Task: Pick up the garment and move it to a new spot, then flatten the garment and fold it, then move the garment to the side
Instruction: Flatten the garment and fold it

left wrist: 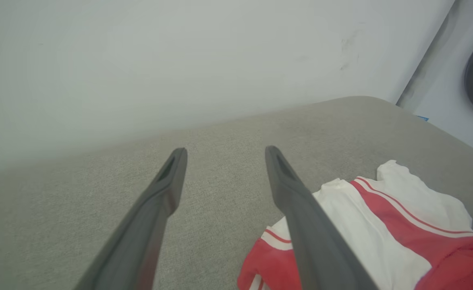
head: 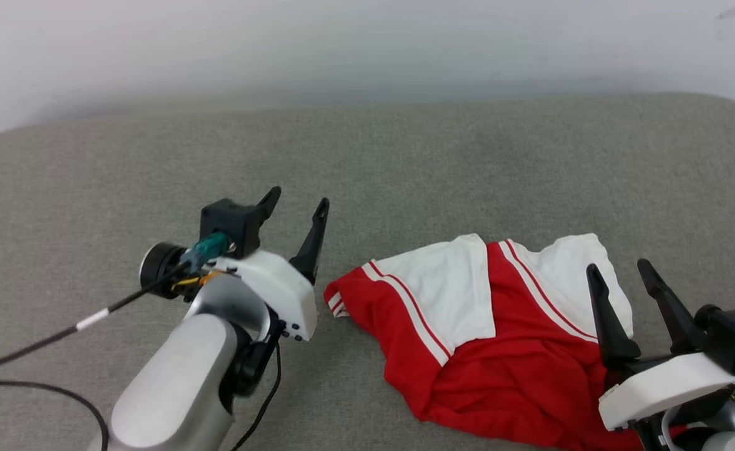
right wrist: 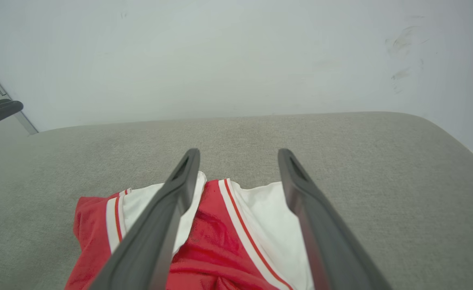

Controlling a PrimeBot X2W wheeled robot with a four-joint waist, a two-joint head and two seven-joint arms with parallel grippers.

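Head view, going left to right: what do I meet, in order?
black cable → left gripper, open, over bare cushion → garment, crumpled → right gripper, open, at the garment's right edge

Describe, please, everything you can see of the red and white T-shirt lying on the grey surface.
The T-shirt is thin bright red cloth with white short sleeves edged in red and white stripes. It lies crumpled and partly folded over itself on the grey padded surface, toward the robot's right. The open right gripper is poised over its right part, not touching the cloth. The open left gripper stands apart, to its left.
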